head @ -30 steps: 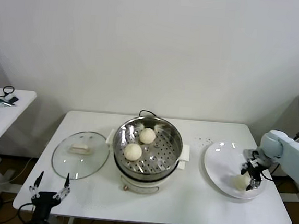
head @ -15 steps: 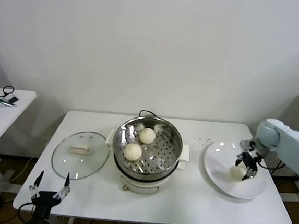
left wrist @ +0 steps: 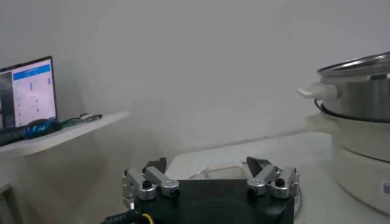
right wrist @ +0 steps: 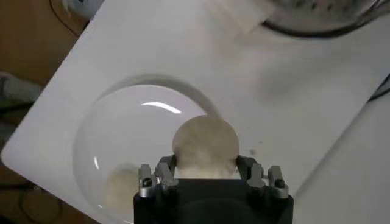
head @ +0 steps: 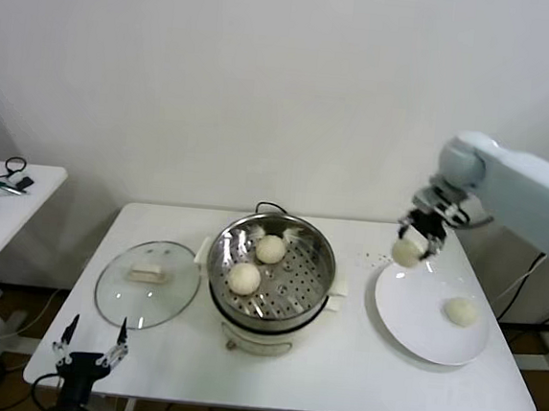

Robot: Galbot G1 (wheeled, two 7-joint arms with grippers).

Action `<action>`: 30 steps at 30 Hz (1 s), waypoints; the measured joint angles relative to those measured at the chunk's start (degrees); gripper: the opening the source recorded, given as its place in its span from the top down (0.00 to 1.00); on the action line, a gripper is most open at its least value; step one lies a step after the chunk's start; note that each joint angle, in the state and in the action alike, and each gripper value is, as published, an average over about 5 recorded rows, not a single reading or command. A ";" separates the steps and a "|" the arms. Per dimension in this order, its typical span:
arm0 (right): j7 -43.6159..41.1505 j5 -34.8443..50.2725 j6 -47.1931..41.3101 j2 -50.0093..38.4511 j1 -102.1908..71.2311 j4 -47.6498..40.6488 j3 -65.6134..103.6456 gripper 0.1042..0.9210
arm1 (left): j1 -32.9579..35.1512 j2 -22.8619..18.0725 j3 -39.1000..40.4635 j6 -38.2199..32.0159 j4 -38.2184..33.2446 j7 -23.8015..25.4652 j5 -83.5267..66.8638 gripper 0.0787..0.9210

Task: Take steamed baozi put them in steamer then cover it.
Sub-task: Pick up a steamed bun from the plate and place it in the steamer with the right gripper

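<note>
The right gripper [head: 413, 245] is clamped on one steamed baozi [head: 406, 252] and holds it in the air above the far edge of the white plate [head: 409, 313], on the side of the plate that faces the steamer [head: 270, 277]. From the carried bun the steamer lies toward the robot's left and lower down, its open mouth well apart from the gripper, so the coming move looks like a sideways carry to the left followed by a descent onto the perforated tray. Two buns [head: 244, 278] already sit in the steamer, one near its far wall and one nearer the middle, leaving bare tray on the side facing the plate. A fourth bun [head: 460, 311] rests on the plate, on the side away from the steamer. The glass cover [head: 146, 283] lies flat on the table to the steamer's left, handle up, just beside the pot. The right arm is plainly the nearer one to the plate and does the carrying. The left gripper [head: 90, 351] waits low at the near table edge in front of the cover, its fingers spread apart and holding nothing. In the right wrist view the gripper body hides the lower part of the held bun, so the contact points cannot be seen; the steamer is cut off at that picture's edge.
</note>
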 measured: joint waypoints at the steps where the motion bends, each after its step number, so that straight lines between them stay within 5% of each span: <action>1: -0.18 0.16 0.71 1.09 0.71 0.34 -0.09 0.31 | 0.05 0.00 -0.01 -0.01 0.00 0.00 -0.01 0.12; 30: -1.17 -7.14 10.34 21.79 -4.89 13.35 2.22 0.31 | 0.10 0.96 -0.53 -0.09 0.66 0.14 -1.31 0.12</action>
